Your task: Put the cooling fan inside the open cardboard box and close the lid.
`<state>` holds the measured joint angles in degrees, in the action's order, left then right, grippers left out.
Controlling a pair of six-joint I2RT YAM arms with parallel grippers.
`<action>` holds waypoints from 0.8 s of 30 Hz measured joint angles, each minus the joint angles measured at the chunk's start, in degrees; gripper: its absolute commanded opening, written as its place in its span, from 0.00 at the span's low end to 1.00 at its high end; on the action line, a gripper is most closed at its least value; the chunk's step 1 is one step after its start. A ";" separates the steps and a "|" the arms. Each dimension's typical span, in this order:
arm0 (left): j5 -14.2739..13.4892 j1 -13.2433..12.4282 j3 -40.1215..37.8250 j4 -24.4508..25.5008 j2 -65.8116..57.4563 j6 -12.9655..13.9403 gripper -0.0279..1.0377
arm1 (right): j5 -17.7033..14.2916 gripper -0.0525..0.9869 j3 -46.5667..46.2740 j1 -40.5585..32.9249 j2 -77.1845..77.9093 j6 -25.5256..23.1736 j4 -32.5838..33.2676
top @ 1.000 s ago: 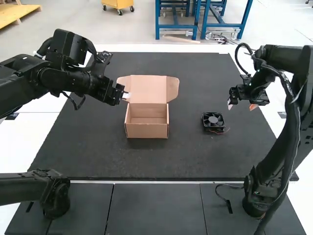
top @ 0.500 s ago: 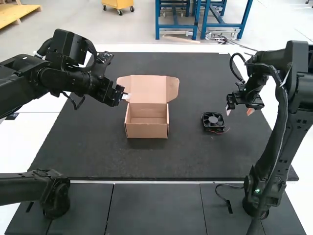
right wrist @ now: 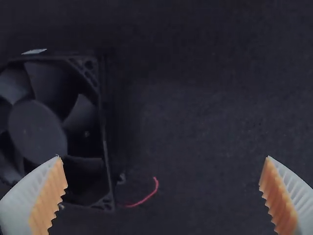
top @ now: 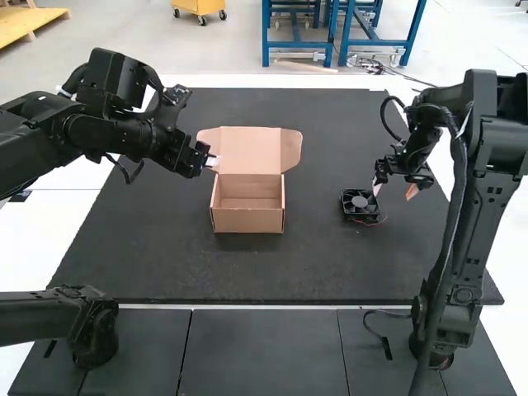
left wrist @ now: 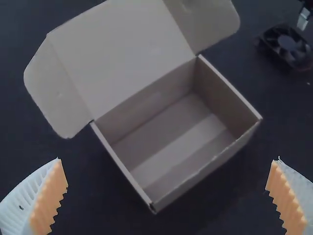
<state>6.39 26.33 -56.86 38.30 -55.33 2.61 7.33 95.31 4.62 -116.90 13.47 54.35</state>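
The brown cardboard box [top: 247, 202] stands open and empty at mid-mat, its lid [top: 252, 150] folded back flat behind it. Seen from the left wrist, the box [left wrist: 176, 147] lies below between the ribbed fingertips [left wrist: 46, 196]. My left gripper [top: 206, 159] hovers open at the box's back left corner. The black cooling fan [top: 360, 203] lies flat on the mat to the right of the box, with a thin red wire [right wrist: 144, 193] beside it. My right gripper [top: 394, 181] hangs open just above the fan's right edge; the fan [right wrist: 54, 132] fills one side of its wrist view.
The black mat [top: 264, 264] covers the table, with white table edge [top: 25, 239] around it. The right arm's base [top: 441, 330] stands at the front right, the left arm's base [top: 82, 326] at the front left.
My right gripper has moved left and down toward the fan. The left arm, box and fan have stayed in place.
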 measured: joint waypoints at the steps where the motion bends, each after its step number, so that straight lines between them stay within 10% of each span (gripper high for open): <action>1: -0.13 0.00 0.00 -0.07 0.00 0.00 0.93 | 0.00 0.92 0.00 -0.15 0.00 -0.26 0.39; 24: -0.61 0.00 -0.02 -0.83 0.00 0.00 0.93 | -0.26 0.92 -2.21 -0.66 0.00 -2.32 -2.78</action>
<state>5.78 26.33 -56.88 37.47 -55.33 2.61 7.07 93.10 3.97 -116.90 11.16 51.57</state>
